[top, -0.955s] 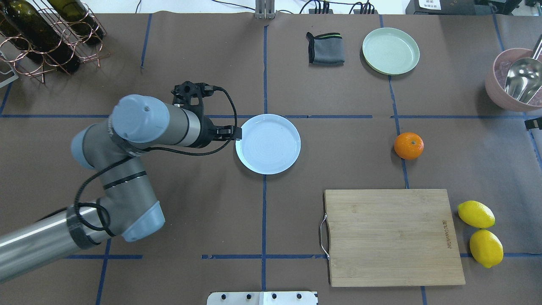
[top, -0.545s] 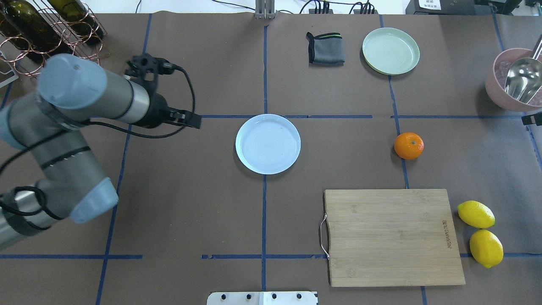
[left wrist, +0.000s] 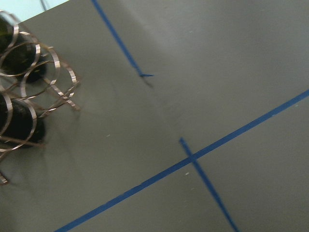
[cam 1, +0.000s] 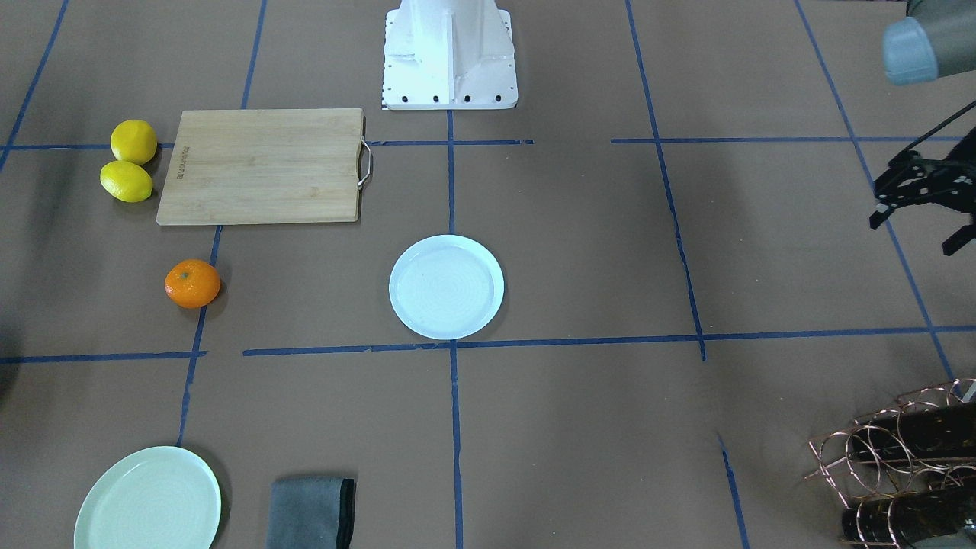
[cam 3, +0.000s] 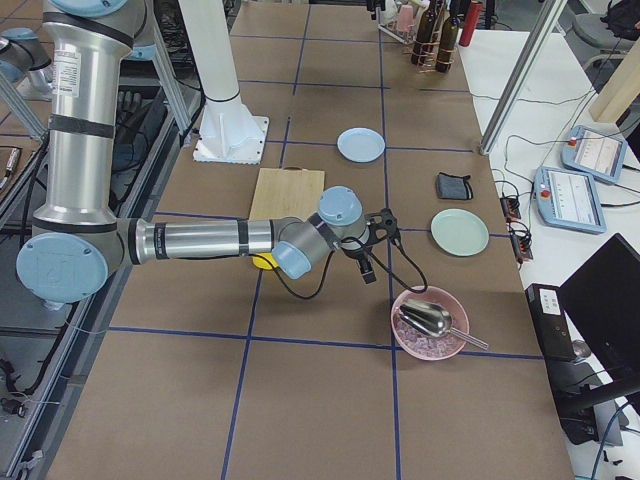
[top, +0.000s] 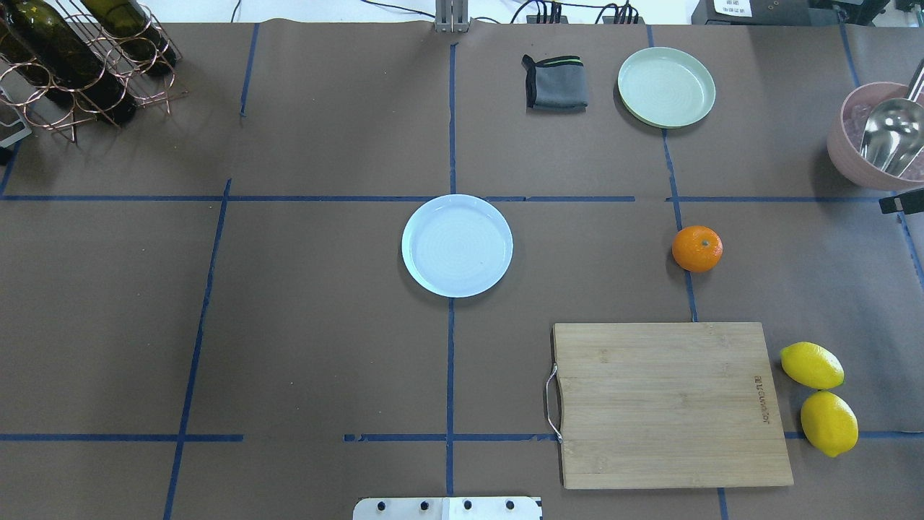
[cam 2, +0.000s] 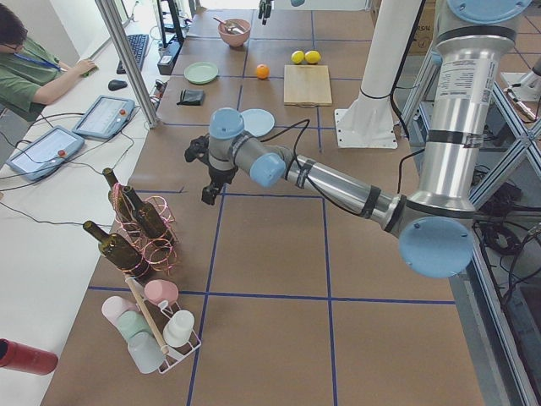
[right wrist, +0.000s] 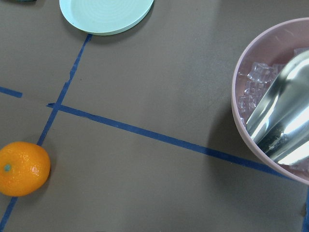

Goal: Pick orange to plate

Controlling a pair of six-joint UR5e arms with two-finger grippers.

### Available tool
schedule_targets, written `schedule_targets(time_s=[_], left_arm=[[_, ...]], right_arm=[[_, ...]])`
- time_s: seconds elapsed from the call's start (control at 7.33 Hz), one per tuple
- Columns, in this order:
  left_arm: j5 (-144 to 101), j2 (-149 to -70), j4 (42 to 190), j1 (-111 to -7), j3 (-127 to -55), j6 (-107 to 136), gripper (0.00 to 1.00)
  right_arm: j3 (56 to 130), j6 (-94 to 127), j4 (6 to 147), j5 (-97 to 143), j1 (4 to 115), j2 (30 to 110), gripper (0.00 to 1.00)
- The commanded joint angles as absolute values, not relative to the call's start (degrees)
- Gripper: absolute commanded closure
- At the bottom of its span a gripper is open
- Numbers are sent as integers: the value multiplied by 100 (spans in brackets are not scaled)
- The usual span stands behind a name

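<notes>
The orange (top: 696, 248) lies alone on the brown table, right of centre; the right wrist view has it at the lower left (right wrist: 23, 168). The empty white plate (top: 457, 245) sits at the table's middle, well left of the fruit. My left gripper (cam 1: 913, 235) hangs open and empty far off on the plate's other side, near the wine rack, outside the overhead view. Only a black sliver of my right gripper (top: 892, 204) shows at the overhead view's right edge, beyond the orange; it is open.
A pink bowl (top: 852, 155) with ice and a metal scoop stands at the far right. A mint-green plate (top: 665, 87) and grey cloth (top: 554, 83) lie at the back. A wooden board (top: 671, 404) and two lemons (top: 811, 365) are nearer; a bottle rack (top: 72, 65) is back left.
The left arm has swung away from the white plate to the left and left the overhead view. The right gripper's tip has edged slightly inward at the right edge.
</notes>
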State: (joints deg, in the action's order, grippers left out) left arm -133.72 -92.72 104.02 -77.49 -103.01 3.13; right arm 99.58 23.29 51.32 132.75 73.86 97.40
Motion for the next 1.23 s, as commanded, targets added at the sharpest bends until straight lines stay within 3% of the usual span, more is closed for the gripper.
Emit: schedule_targets(time_s=[0.0,0.55,1.09], left_arm=[[-13570,-8851,9535,-8593,-9888,-657,0],[-13570,-8341,8894,-9519,-9783,-1740,0],[-13579,-8350,8895,-9519,-9888,-1740,0]], right_arm=[[9958,2329,5403,13254,7286,9538,0],[10055,2381,6994,12958,6683,8422,0],[10020,4469,6935,11395,4978,7875,0]])
